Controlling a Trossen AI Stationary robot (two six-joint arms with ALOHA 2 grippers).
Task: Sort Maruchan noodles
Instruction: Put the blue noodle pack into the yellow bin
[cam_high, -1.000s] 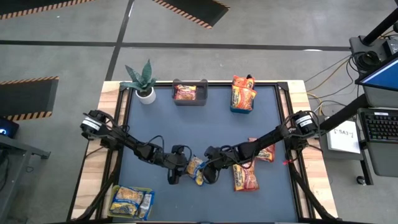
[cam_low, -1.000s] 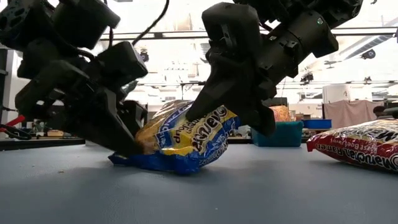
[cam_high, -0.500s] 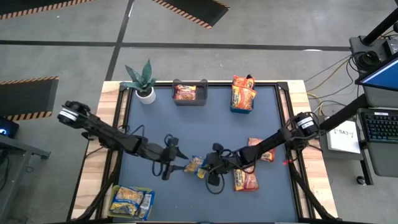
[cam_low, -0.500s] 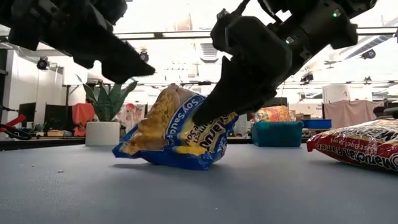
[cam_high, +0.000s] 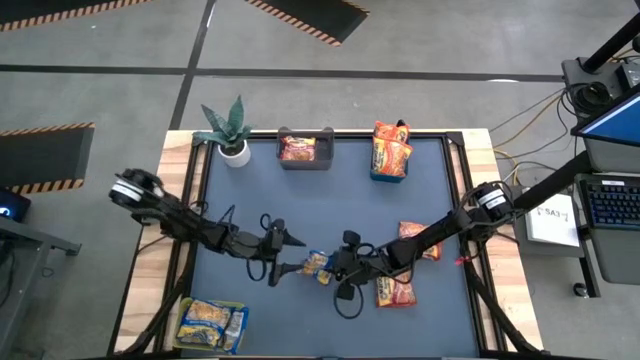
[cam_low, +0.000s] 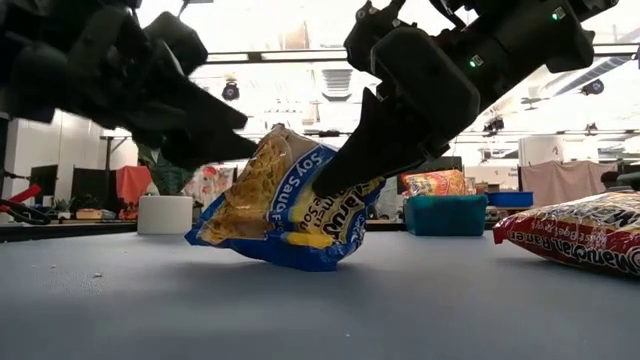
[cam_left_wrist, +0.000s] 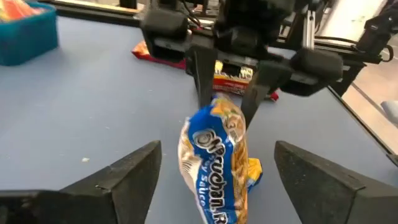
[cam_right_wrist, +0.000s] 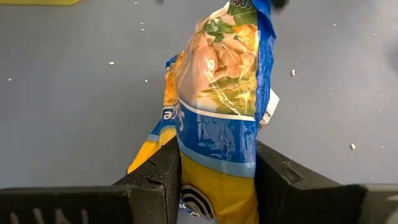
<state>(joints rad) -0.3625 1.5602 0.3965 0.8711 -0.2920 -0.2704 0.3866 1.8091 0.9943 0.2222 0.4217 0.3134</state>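
High view: a yellow-and-blue packet is seen at lower centre of the bench, clenched between the fingers of the right hand; in the low view it is tilted with one edge on the surface. The left hand is spread wide just left of it, grasping nothing. At top centre a dark bin is filled with one red-pink packet. Right of it, a blue bin is stuffed with orange packets. At lower left a yellow bin is loaded with yellow-and-blue packets. Two loose packets are left at lower right. A potted plant is placed at upper left.
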